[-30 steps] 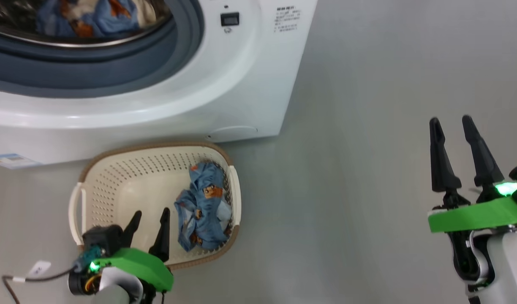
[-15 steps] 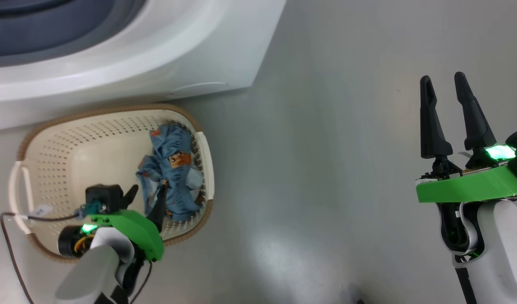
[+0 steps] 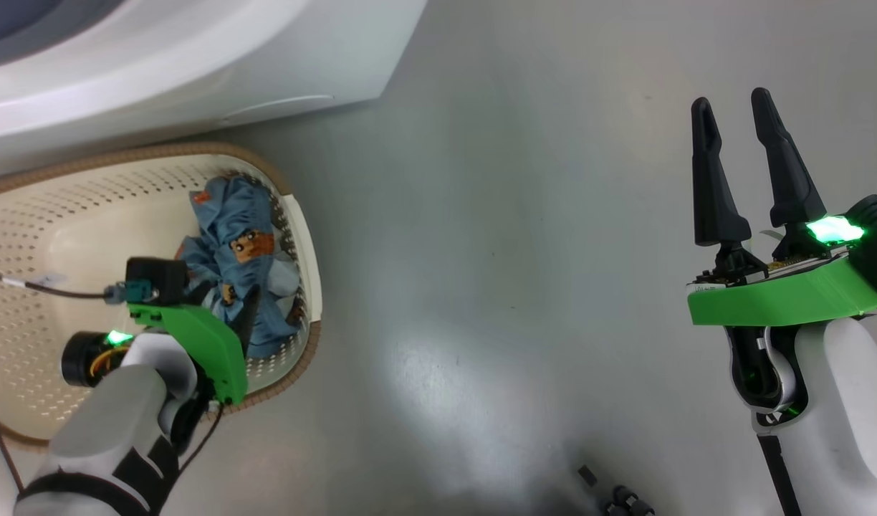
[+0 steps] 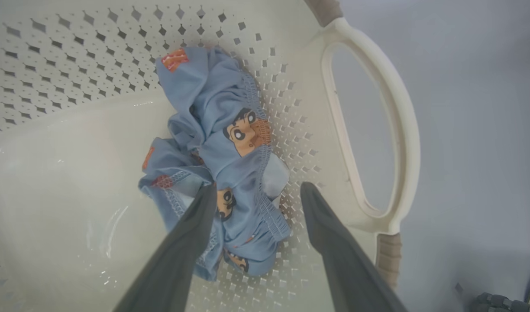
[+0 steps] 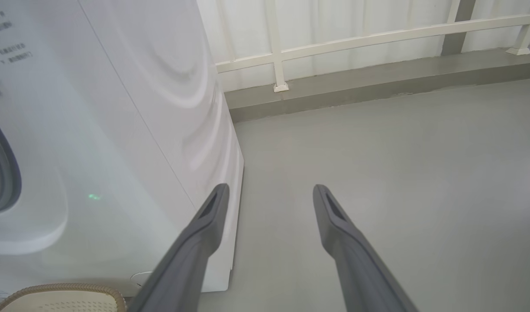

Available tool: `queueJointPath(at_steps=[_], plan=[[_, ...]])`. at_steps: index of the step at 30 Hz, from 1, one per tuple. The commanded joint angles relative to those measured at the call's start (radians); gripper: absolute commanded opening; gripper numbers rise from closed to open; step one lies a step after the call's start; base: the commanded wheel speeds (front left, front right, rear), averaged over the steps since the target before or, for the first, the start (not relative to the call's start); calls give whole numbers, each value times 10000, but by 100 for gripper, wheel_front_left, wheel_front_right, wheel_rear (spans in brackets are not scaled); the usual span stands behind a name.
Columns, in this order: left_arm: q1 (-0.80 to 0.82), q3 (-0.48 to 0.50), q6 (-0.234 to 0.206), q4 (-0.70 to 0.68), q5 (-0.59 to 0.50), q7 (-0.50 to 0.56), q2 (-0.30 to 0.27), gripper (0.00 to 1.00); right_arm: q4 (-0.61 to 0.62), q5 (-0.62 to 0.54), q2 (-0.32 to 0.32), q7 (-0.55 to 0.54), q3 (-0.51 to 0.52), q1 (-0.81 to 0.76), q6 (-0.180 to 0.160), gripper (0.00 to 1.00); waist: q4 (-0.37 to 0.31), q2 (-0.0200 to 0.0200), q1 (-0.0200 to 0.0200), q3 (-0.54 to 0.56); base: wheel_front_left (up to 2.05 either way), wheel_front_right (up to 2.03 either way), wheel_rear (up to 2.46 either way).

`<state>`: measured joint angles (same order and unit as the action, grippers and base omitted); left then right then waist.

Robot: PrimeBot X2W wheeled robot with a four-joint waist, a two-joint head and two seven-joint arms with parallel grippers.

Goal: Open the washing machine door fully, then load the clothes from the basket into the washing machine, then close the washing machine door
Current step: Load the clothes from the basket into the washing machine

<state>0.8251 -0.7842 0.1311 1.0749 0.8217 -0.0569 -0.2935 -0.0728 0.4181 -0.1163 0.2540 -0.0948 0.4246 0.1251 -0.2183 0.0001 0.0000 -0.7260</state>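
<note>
Soft, light, floppy clothes [image 4: 224,130] sitting right between the spread left claw [image 4: 258,187] tips, probably best pinched at the bunched elastic fold.

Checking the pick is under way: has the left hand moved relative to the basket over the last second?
Yes. The left hand has gone rightward and deeper into the basket, from beside the clothes to over them, open.
</note>
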Motion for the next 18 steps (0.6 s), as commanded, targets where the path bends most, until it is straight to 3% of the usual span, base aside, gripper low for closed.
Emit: queueJointPath(at_steps=[1, 18], plan=[[114, 54, -4, -123, 170, 2, -374, 100, 290, -150, -28, 78, -186, -51, 56, 100, -153, -1, 0, -247, 0, 0, 0], [1375, -1484, -4, 235, 1633, 375, -1134, 100, 816, -233, -52, 78, -334, 197, 56, 100, -544, -1, 0, -1420, 0, 0, 0]])
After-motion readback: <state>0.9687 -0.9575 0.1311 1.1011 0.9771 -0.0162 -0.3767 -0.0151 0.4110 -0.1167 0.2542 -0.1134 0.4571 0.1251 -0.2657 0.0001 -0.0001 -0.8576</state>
